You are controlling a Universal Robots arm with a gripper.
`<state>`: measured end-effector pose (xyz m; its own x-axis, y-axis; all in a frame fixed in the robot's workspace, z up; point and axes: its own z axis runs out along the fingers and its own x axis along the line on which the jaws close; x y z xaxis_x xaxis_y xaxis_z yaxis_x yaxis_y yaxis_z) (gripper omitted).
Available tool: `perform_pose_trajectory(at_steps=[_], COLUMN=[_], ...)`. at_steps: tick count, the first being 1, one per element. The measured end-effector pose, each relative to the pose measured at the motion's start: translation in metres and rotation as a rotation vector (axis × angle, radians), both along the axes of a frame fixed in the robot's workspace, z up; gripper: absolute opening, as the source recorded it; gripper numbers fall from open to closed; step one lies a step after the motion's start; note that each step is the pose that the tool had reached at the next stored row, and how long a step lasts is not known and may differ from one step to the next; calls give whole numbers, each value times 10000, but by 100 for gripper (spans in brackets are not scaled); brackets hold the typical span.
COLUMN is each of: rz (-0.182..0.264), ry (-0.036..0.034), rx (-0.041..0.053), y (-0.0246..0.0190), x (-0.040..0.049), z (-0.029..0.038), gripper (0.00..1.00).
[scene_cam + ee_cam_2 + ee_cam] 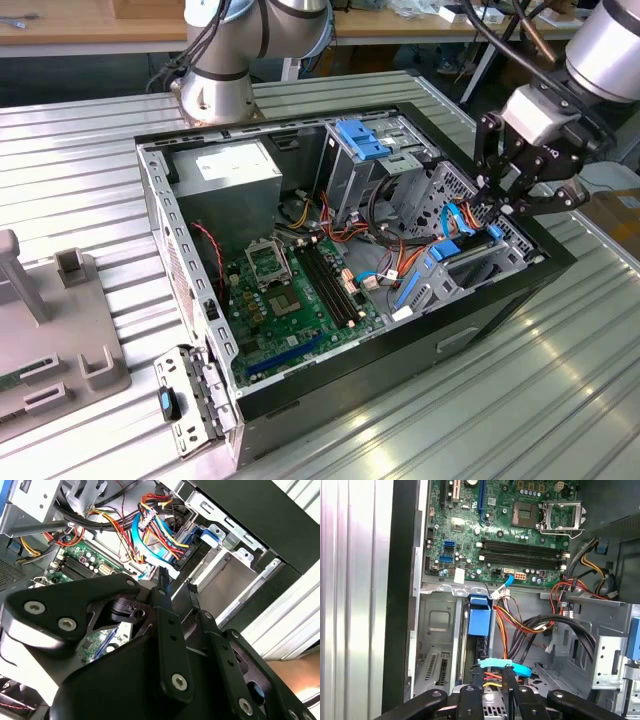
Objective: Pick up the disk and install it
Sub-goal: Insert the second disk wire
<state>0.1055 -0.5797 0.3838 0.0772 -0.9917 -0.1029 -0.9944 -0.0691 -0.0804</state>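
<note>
The disk (472, 262) sits in the drive cage at the front of the open computer case (180, 250), on the exterior view's right. It is dark, with a bright blue bracket at its ends. The first wrist view shows the disk's blue bracket tab (480, 620). The second wrist view shows the disk's dark printed face (184, 555) under blue and coloured cables. My gripper (492, 212) hangs just above the disk. In both wrist views its black fingers (476, 690) stand a narrow gap apart with nothing between them, the gripper (177, 584) (492, 674) close to a light blue cable (506, 666).
The green motherboard (290, 295) fills the case floor and a grey power-supply box (225, 175) sits at the back. Bundles of wires (400, 260) cross beside the drive cage, with another blue-topped cage (360, 140) behind. A grey fixture (50, 330) stands on the ribbed metal table (560, 380).
</note>
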Motion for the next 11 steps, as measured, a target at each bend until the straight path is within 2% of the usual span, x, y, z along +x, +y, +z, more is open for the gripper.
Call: perform_pose_trajectory(at_steps=[1,4,7,11], rz=[0,-1,-1,0], ry=[0,0,0,0], rx=[-1,-4,0,-2], y=[34,95,100,101], x=[0,0,-1,0], z=[1,29,77,79], gripper=[30,30,30,30])
